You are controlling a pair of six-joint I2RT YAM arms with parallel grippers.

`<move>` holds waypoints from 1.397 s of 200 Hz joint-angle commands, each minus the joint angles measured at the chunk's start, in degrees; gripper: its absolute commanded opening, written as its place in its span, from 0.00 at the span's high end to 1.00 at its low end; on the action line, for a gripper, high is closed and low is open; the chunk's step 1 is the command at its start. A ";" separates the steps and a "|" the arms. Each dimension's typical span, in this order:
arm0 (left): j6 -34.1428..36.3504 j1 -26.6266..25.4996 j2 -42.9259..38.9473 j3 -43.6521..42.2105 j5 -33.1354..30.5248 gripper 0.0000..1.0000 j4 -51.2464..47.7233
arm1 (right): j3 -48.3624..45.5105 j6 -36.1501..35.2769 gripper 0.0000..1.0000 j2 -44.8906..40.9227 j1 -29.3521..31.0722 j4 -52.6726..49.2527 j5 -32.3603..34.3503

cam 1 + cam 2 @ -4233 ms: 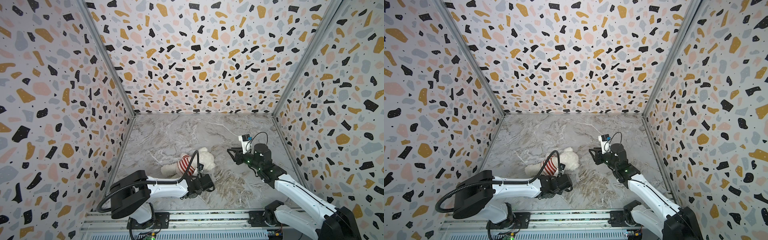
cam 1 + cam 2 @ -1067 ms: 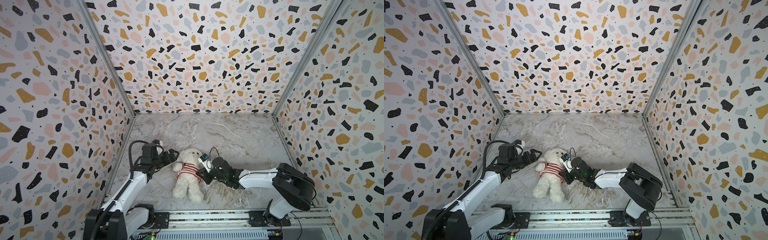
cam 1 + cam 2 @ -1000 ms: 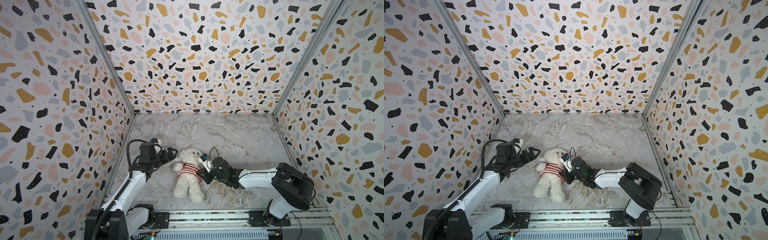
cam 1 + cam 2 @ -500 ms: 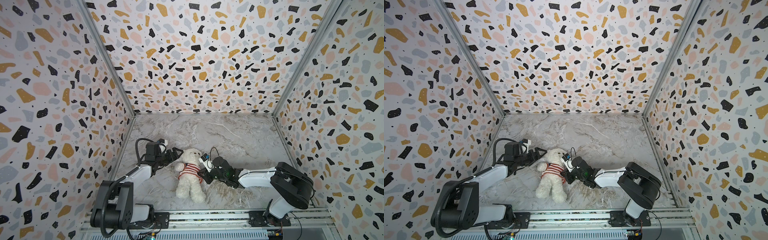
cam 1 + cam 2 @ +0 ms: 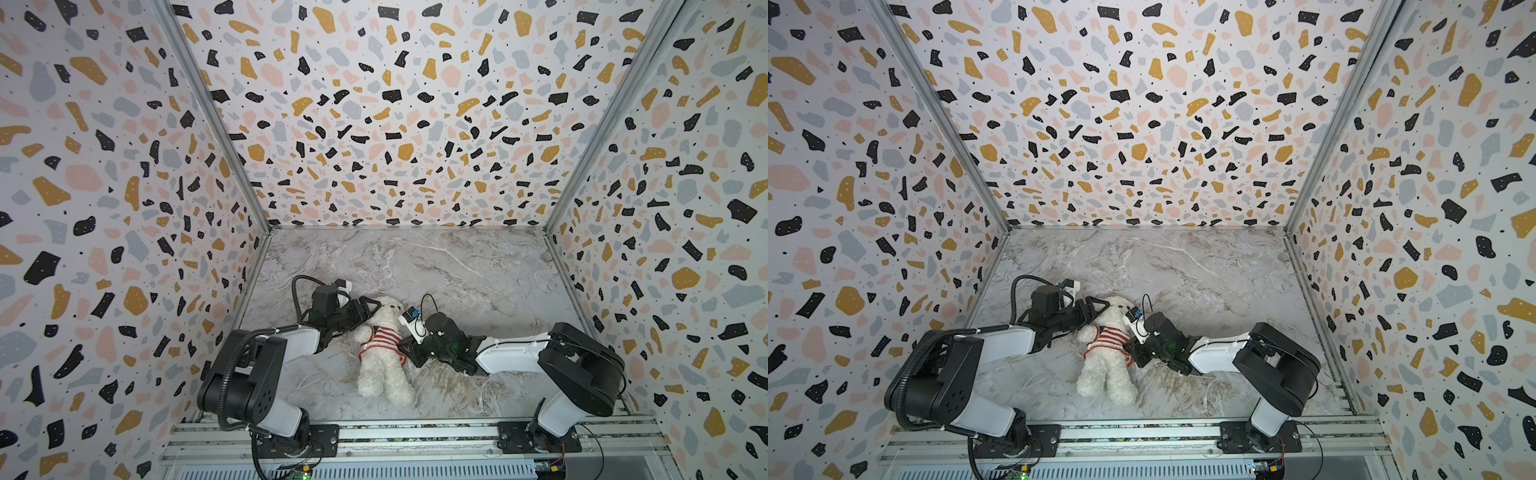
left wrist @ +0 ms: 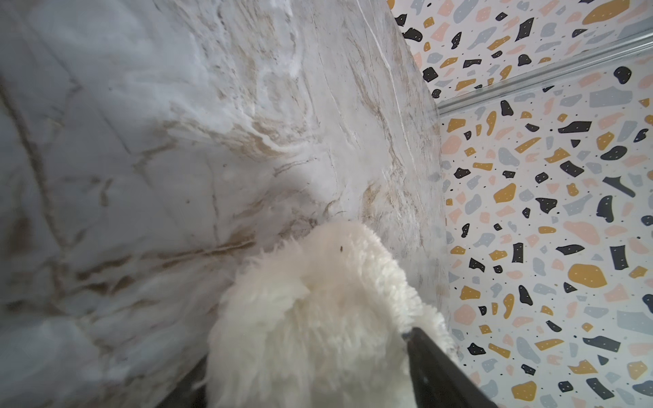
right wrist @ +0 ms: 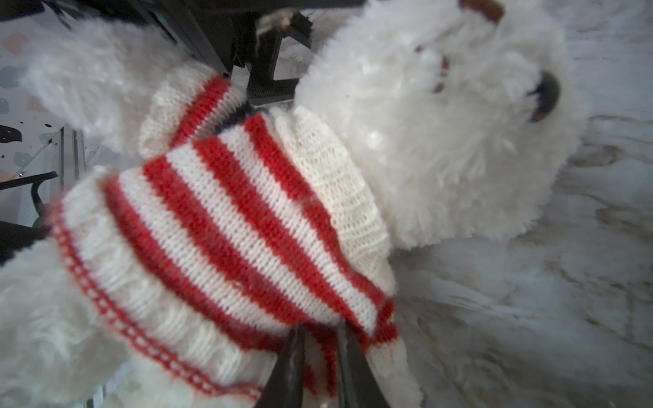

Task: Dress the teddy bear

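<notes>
At the left, the black left gripper (image 5: 369, 311) reached low over the grey marbled tabletop (image 5: 457, 270). Its jaws were parted on either side of the head of the small fluffy cream-white teddy bear (image 5: 384, 370), though we could not tell whether they pressed the fur. We judged it was there to steady the head. The bear lay on its back near the table's front middle, with the red-and-white striped knitted sweater (image 5: 379, 341) over its chest. At the right, the right gripper (image 7: 319, 335) was pinched closed on the knit at the sweater's side, probably to tug it down the body.
</notes>
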 commanded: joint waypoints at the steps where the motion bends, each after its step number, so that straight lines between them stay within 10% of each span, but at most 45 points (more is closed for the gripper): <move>1: -1.36 -0.54 -0.01 -0.38 -3.28 0.37 4.04 | 0.34 -0.79 0.81 -1.15 -0.47 -2.26 1.22; 139: -3.62 -2.05 -0.53 -2.65 -2.93 1.00 10.41 | -0.64 -2.96 0.81 -4.90 -0.58 -2.46 2.45; 279: 0.85 -4.86 -29.18 -0.07 4.38 1.00 19.40 | -11.67 -21.59 0.65 -38.04 2.86 1.64 4.51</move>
